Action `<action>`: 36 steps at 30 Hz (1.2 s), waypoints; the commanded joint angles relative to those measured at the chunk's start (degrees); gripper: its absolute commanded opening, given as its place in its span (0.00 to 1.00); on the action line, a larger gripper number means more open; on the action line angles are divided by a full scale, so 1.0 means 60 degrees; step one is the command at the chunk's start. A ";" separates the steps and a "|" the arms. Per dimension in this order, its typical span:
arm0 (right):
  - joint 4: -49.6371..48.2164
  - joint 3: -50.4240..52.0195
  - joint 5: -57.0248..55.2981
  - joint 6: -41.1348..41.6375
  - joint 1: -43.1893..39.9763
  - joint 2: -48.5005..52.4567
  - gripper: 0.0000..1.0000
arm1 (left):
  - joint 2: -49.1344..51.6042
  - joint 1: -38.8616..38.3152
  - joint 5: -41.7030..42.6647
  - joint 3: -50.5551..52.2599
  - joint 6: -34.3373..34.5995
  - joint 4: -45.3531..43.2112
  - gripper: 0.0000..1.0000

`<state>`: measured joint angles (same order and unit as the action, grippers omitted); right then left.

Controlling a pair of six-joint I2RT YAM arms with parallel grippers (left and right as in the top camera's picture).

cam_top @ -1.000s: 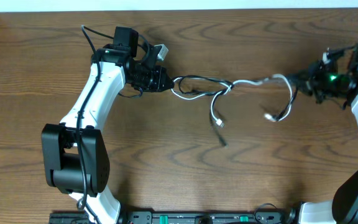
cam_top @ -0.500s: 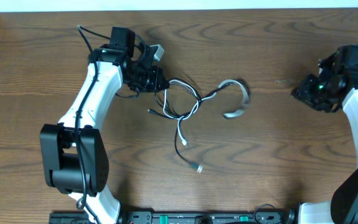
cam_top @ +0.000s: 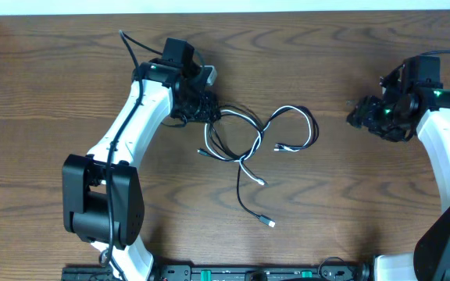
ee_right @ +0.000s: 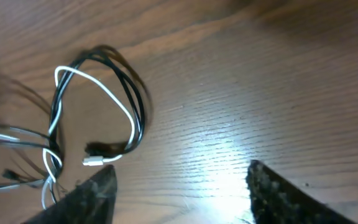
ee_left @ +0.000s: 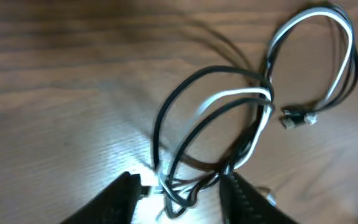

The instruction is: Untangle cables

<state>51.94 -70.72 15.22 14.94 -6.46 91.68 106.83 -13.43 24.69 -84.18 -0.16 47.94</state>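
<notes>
The two cables lie slack in a tangled heap at mid-table. The black cable (cam_top: 241,204) trails toward the front and ends in a small plug (cam_top: 271,224). The white cable (cam_top: 250,119) twists through it, and both form a loop on the right. My left gripper (cam_top: 208,109) is at the heap's left end. In the left wrist view it (ee_left: 179,179) is open, with strands of the black cable (ee_left: 185,84) and white cable (ee_left: 241,94) lying between the jaws. My right gripper (cam_top: 355,115) (ee_right: 180,168) is open and empty, right of the loop. The white plug (ee_right: 95,160) lies well to its left.
The wooden table (cam_top: 350,203) stretches around the heap. Its back edge (cam_top: 287,12) runs along the top of the overhead view. The arm bases (cam_top: 100,203) stand at the front left and front right.
The cables were stretched taut between both shut grippers. The right gripper let go and opened, and the cables sprang back into a slack heap. The left gripper opened.
</notes>
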 commanded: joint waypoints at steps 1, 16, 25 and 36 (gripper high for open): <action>-0.0091 -0.0131 0.0062 -0.0222 0.0229 -0.0215 0.71 | -0.0248 0.0015 -0.0226 -0.0011 0.0073 -0.0157 0.52; -0.0302 -0.0131 0.0015 -0.0219 0.0415 -0.0197 0.74 | -0.0379 -0.0969 -0.0463 -0.0073 0.2809 -0.1282 0.65; -0.0328 -0.0127 -0.0047 -0.0055 0.0415 -0.0033 0.76 | 0.0565 -0.2022 -0.1122 -0.0069 0.4444 -0.1370 0.71; -0.0251 -0.0127 -0.0044 -0.0033 0.0415 -0.0011 0.76 | 0.1869 -0.2590 -0.1789 -0.0073 0.5945 -0.2171 0.71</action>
<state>50.28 -70.72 15.35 14.44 -4.21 91.66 117.64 -29.04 17.61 -84.16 31.70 35.97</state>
